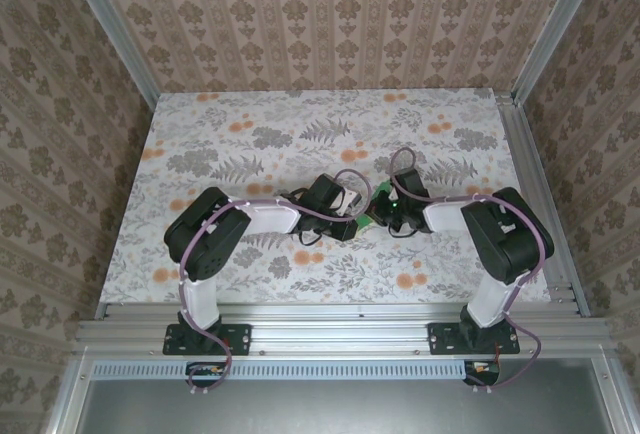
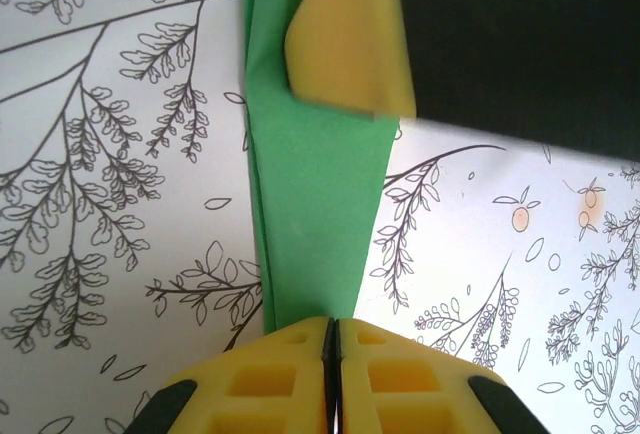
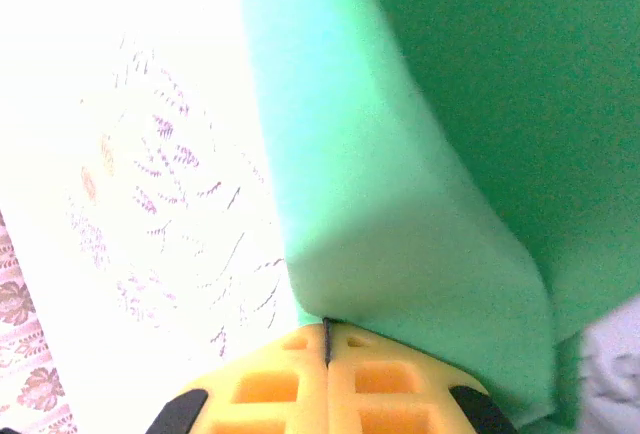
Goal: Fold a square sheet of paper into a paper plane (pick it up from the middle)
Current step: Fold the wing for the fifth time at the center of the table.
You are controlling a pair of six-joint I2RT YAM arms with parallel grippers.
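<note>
My claws share a narrow, creased, bright-green sheet of paper (image 2: 315,214).
My left claw (image 2: 332,349) pinches one end, my right claw (image 3: 327,349) pinches another part, both pressed together on it, over the middle of the floral tabletop (image 2: 120,154).

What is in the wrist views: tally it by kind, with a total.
Folded green paper: 1
Pincers: 2, left pincer and right pincer, each shut on the paper
Floral table: 1
Total: 4
</note>
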